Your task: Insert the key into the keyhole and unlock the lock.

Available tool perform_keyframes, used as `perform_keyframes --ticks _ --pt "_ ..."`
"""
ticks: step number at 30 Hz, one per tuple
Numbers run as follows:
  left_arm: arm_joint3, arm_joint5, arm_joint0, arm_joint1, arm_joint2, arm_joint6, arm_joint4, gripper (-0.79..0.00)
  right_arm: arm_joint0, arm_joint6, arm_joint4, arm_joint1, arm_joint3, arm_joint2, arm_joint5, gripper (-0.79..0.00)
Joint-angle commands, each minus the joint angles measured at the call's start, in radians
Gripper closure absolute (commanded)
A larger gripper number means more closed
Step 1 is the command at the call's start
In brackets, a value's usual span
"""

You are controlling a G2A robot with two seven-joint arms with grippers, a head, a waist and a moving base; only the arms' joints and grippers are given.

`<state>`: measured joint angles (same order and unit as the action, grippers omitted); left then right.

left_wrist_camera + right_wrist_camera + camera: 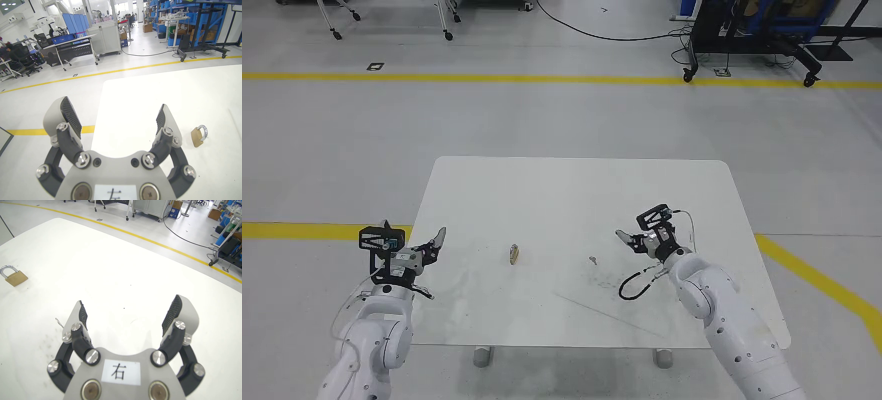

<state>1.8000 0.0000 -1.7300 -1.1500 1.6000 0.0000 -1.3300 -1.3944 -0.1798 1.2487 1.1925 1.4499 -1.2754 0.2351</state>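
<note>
Right claw agape beside key; padlock apart

Bright, even lighting from ceiling lamps overhead. Heavy glare across the white surface, washed almost blank toward its far left corner. Barely any shadow, just a thin soft one hugging the padlock. Small glints on its steel shackle. Marked wide-angle bending at wrist-view edges, with a bowed yellow floor line and leaning shelving.
</note>
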Motion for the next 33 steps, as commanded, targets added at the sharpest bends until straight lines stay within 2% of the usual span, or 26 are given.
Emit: perform_keyframes --ticks 1,6,11,13,14,15,16,18,24,32,33 --pt "0.000 0.000 0.000 0.000 0.000 0.000 0.000 -0.785 0.043 -0.002 -0.125 0.004 -0.083 0.016 0.139 -0.785" --pt "0.000 0.000 0.000 0.000 0.000 0.000 0.000 -0.785 0.100 -0.019 -0.075 0.009 -0.148 0.088 0.261 -0.785" --pt "0.000 0.000 0.000 0.000 0.000 0.000 0.000 -0.785 0.137 -0.048 -0.076 0.013 -0.179 0.121 0.329 -0.785" --pt "0.000 0.000 0.000 0.000 0.000 0.000 0.000 -0.785 0.146 -0.048 -0.088 0.013 -0.191 0.129 0.364 -0.714" --pt "0.000 0.000 0.000 0.000 0.000 0.000 0.000 -0.785 0.152 -0.050 -0.093 0.013 -0.197 0.134 0.393 -0.637" --pt "0.000 0.000 0.000 0.000 0.000 0.000 0.000 -0.785 0.159 -0.052 -0.096 0.012 -0.201 0.138 0.424 -0.489" --pt "0.000 0.000 0.000 0.000 0.000 0.000 0.000 -0.785 0.165 -0.054 -0.095 0.011 -0.207 0.142 0.448 -0.385" --pt "0.000 0.000 0.000 0.000 0.000 0.000 0.000 -0.785 0.178 -0.068 -0.071 0.009 -0.207 0.154 0.493 -0.326" --pt "0.000 0.000 0.000 0.000 0.000 0.000 0.000 -0.785 0.189 -0.074 0.014 0.005 -0.192 0.182 0.512 -0.249" --pt "0.000 0.000 0.000 0.000 0.000 0.000 0.000 -0.785 0.214 -0.125 0.045 0.001 -0.183 0.202 0.541 -0.206" --pt "0.000 0.000 0.000 0.000 0.000 0.000 0.000 -0.785 0.214 -0.126 0.044 0.000 -0.180 0.202 0.550 0.000"
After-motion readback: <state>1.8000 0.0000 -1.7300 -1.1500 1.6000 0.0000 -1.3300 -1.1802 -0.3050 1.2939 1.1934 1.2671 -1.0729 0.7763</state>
